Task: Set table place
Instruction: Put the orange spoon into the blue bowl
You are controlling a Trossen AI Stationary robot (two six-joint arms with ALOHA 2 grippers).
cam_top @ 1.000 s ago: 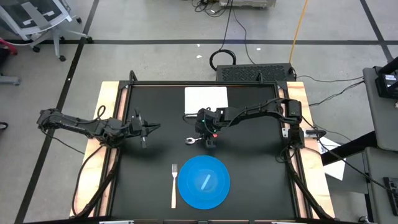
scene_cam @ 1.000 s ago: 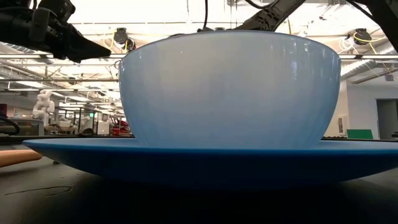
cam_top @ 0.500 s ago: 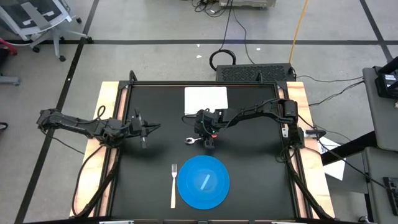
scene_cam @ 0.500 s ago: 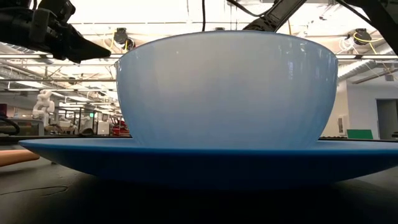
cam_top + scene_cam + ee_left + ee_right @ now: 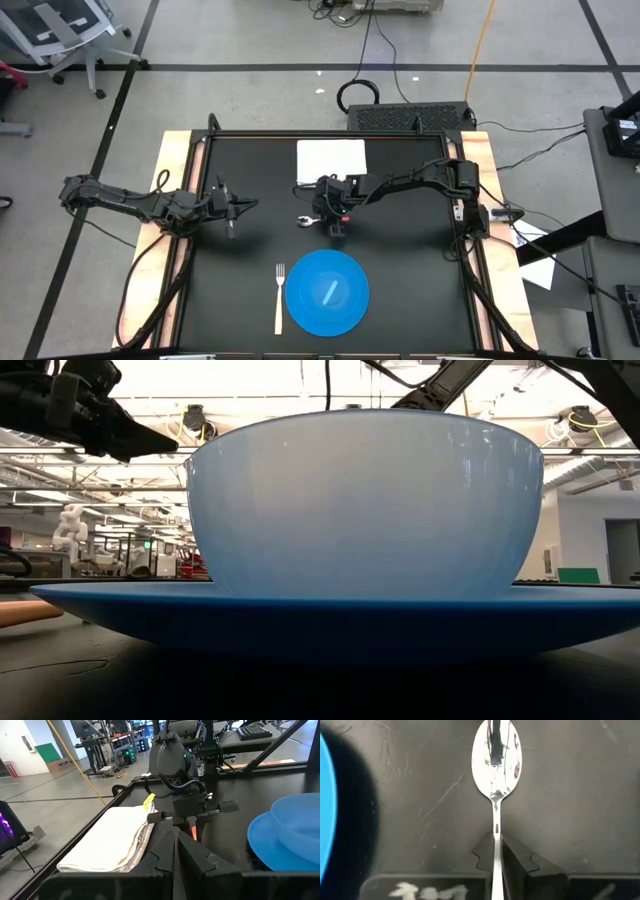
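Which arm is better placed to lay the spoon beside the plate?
The right. Its gripper is shut on the metal spoon just beyond the flat round blue plate. The left gripper, jaws shut and empty, sits near the table's left edge.

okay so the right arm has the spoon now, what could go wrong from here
The right gripper pinches the spoon on its thin metal neck, so it might pivot or slip during the carry. The bowl stands on the plate near the likely drop spot; a low pass could knock it. The left gripper hovers near the table's left edge, well clear of that path.
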